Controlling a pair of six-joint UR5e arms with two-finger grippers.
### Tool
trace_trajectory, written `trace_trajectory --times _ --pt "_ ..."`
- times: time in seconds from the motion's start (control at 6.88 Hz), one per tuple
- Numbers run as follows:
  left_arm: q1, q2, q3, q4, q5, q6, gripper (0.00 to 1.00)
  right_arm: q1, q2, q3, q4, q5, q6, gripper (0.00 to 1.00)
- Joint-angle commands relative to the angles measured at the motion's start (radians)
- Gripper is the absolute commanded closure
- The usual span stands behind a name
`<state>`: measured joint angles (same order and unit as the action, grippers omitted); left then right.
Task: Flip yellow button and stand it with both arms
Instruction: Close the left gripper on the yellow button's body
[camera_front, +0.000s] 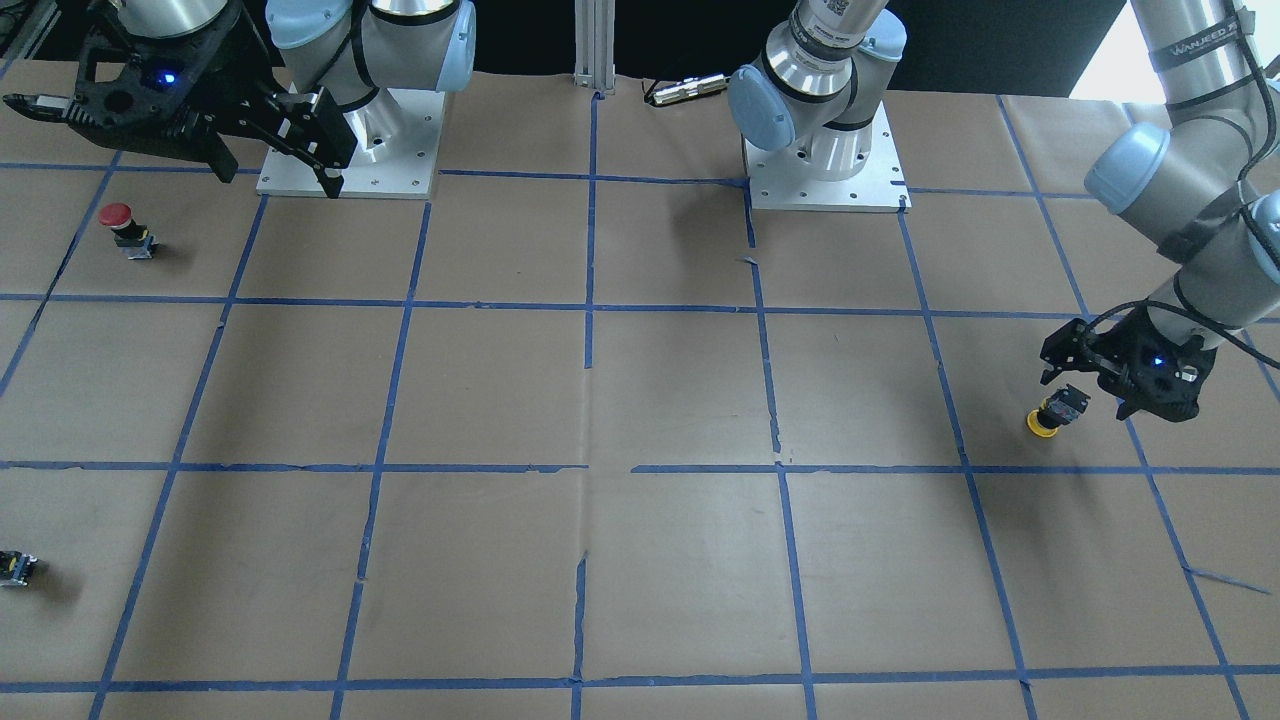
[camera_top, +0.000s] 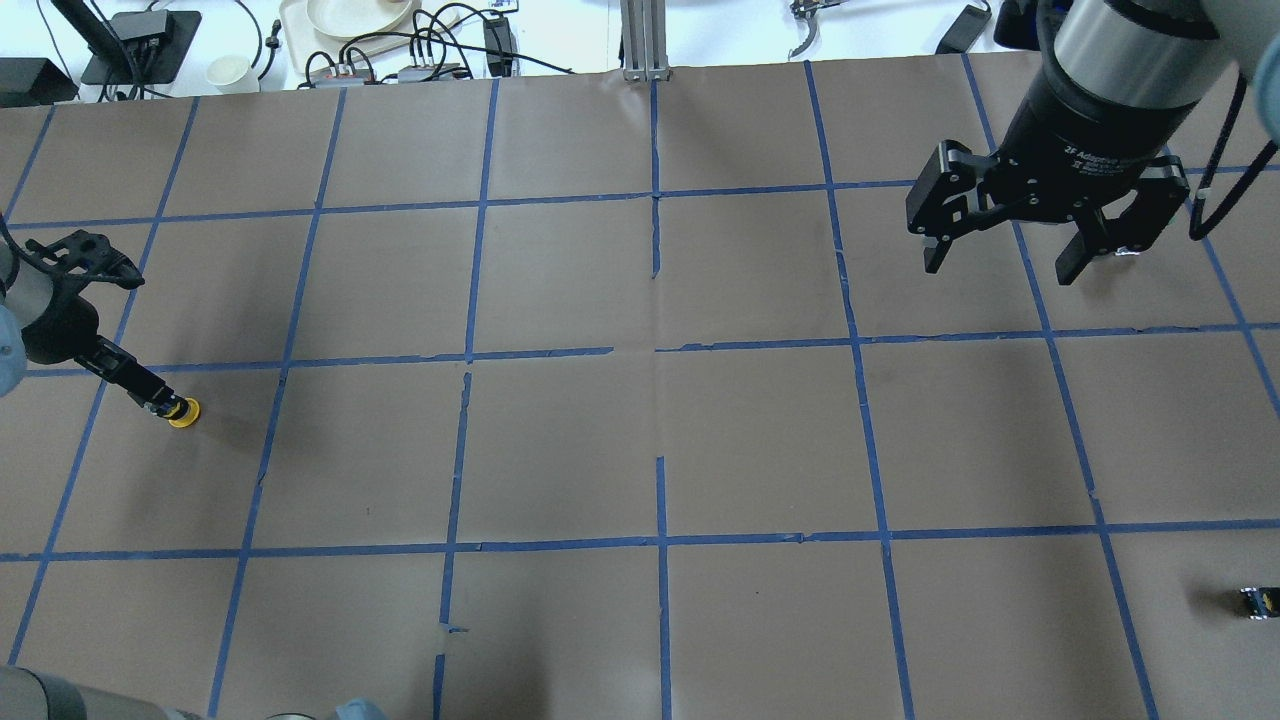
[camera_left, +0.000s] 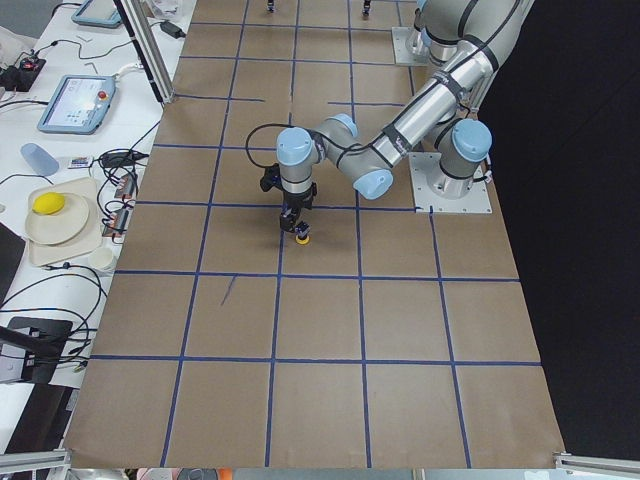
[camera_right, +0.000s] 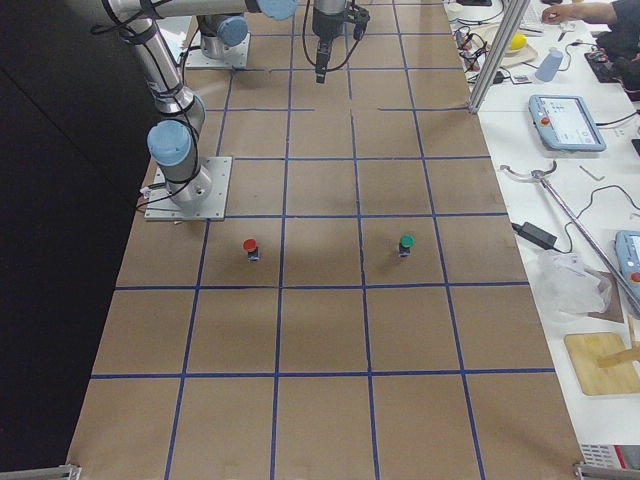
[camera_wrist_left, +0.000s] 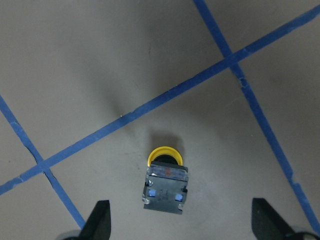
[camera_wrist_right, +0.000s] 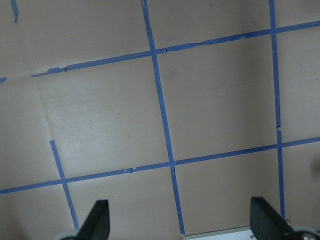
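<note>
Tabletop (camera_front: 640, 400), brown paper gridded in blue tape, is carrying everything. Left arm (camera_front: 1190, 190) is reaching low toward the tabletop's left end, roughly midway between the robot's edge and the operators' edge. Right arm (camera_top: 1110, 60) is hanging high over the right half, well apart. Left gripper (camera_wrist_left: 182, 222) is hovering over the yellow button (camera_wrist_left: 165, 186), its fingers (camera_wrist_left: 100, 222) spread to either side and touching nothing. Right gripper (camera_top: 1002, 266) is also showing spread fingers (camera_top: 935, 255), gripping nothing. The button is sitting inverted, cap (camera_wrist_left: 165, 155) on the paper and contact block uppermost. As I'm reading it, the first pick is pending and the flip not begun. Doing it well is meaning squaring the fingers to the block's flat sides, closing slowly so the round cap isn't skidding, then lifting clear toward mid-tabletop for the right gripper. Paper is lying flat, though the tape is gapping at some crossings, so I'm judging those poor spots for standing it. Red button (camera_front: 120, 222) is standing near the robot's edge, right end. Benches with cables are flanking the operators' edge.
</note>
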<state>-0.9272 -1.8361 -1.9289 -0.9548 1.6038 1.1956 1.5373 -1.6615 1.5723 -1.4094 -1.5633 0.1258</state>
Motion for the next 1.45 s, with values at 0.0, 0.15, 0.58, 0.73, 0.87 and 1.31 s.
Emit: trace_trajectory --times 0.0,0.15,0.58,0.73,0.87,1.31 --pt "0.002 -0.037 -0.007 0.019 -0.005 0.062 0.02 0.003 -0.001 0.000 0.001 0.000 0.000 0.00" --pt "0.002 -0.044 -0.007 0.019 -0.004 0.085 0.05 0.007 0.000 0.000 0.001 -0.001 0.000 0.00" --pt "0.002 -0.045 -0.009 0.018 0.004 0.093 0.66 0.009 0.000 0.000 0.000 -0.001 0.000 0.00" --pt "0.002 -0.042 -0.004 0.019 0.005 0.093 0.89 0.009 0.000 0.000 -0.002 -0.001 0.000 0.00" --pt "-0.001 -0.020 0.007 0.005 0.001 0.093 0.90 0.010 0.000 0.000 -0.002 -0.001 0.000 0.00" --pt "-0.091 0.104 0.042 -0.205 -0.102 0.011 0.90 0.014 0.000 0.000 -0.002 -0.001 0.000 0.00"
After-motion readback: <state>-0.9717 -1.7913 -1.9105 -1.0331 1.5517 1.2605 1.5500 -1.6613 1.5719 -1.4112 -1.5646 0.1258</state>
